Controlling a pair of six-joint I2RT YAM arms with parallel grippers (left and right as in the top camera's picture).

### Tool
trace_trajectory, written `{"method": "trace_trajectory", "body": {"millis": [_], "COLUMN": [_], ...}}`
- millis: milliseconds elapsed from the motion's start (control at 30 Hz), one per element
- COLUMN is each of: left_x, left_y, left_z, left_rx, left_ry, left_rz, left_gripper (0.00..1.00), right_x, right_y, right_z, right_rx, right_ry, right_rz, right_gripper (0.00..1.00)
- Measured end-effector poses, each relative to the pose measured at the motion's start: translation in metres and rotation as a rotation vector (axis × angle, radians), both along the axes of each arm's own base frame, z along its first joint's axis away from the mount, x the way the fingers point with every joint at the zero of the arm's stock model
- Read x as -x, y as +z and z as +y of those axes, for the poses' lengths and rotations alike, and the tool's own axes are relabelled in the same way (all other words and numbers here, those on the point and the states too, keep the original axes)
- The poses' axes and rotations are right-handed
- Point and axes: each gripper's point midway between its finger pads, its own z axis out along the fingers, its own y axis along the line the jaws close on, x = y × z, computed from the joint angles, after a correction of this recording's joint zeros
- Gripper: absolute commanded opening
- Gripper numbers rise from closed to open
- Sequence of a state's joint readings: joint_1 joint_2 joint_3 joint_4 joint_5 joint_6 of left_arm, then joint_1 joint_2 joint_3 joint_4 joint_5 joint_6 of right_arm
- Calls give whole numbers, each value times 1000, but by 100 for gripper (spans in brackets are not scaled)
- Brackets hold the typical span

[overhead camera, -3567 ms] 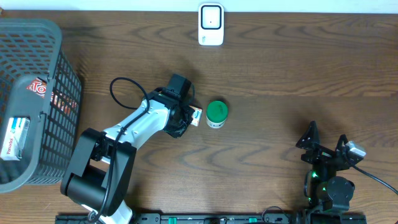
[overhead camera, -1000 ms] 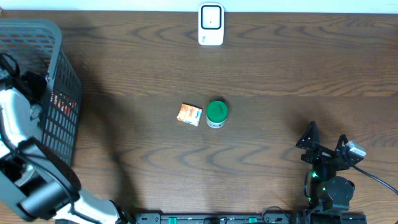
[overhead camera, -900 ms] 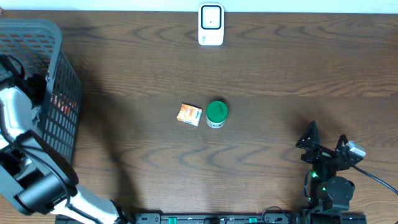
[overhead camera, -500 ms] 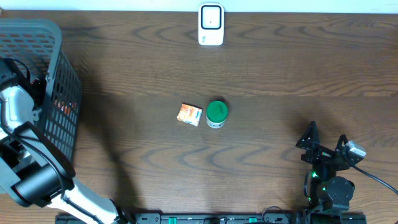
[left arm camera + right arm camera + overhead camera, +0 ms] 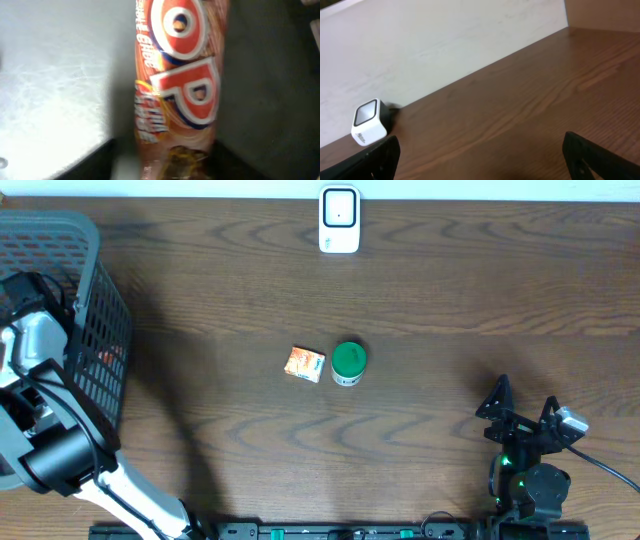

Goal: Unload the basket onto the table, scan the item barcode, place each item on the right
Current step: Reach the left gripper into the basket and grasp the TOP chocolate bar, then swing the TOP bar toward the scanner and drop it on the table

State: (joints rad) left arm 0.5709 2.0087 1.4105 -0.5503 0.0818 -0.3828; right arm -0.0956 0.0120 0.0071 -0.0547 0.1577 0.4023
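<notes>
Left fingers (image 5: 87, 167) now further into basket (image 5: 95, 300), flanking packet (image 5: 180, 85), grip unclear; right fingers (image 5: 375, 157) apart.

**Even light, one blurred view**

Soft, even light is falling across the table (image 5: 450, 300) in the overhead view, with a dim shadow band running down the left of the frame. The left wrist view is smearing a red packet (image 5: 180, 90) out of focus, and pale glare is washing its upper left.

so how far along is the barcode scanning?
Still under way: orange box and green-lidded jar lie out on the table, possibly already scanned. In hand: left hand is down in the basket at a red snack packet; grip unclear. Left: lift it, show it to the scanner. Right hand idle, open.
</notes>
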Motion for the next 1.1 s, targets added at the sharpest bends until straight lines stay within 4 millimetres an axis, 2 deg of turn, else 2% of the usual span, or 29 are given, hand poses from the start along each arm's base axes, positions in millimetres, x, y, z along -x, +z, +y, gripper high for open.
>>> {"method": "trace_trajectory", "body": {"millis": [100,267,400,500,567,633,700,733,767,800,833,900,1000,1033,1067,1100], "left_x": [0,2,17,26,27,28,33,42,48,59,69,84,90,90,90,92], "left_y": [-2,1,6,26,61,117,185,239,267,308,340,391,421,422,414,403], "left_z": [-4,-7,-14,-9,5,21,32,33,31,22,9,-33,-104,-131,-179,-205], "left_rx": [13,31,81,96,67,0,-82,-142,-171,-210,-230,-229,-131,-75,38,91], "left_ry": [0,-1,12,44,78,113,136,152,156,155,141,53,-142,-225,-383,-478], "left_rz": [6,18,84,96,41,-72,-224,-350,-415,-516,-602,-756,-874,-886,-868,-826], "left_gripper": [8,8,7,7,7,8,7,7,7,8,7,7,7,7,7,7], "right_x": [0,0,0,0,0,0,0,0,0,0,0,0,0,0,0,0], "right_y": [0,0,0,0,0,0,0,0,0,0,0,0,0,0,0,0], "right_z": [0,0,0,0,0,0,0,0,0,0,0,0,0,0,0,0], "right_rx": [0,0,0,0,0,0,0,0,0,0,0,0,0,0,0,0], "right_ry": [0,0,0,0,0,0,0,0,0,0,0,0,0,0,0,0], "right_rz": [0,0,0,0,0,0,0,0,0,0,0,0,0,0,0,0], "right_gripper": [99,99,99,99,99,99,99,99,99,99,99,99,99,99,99,99]}}
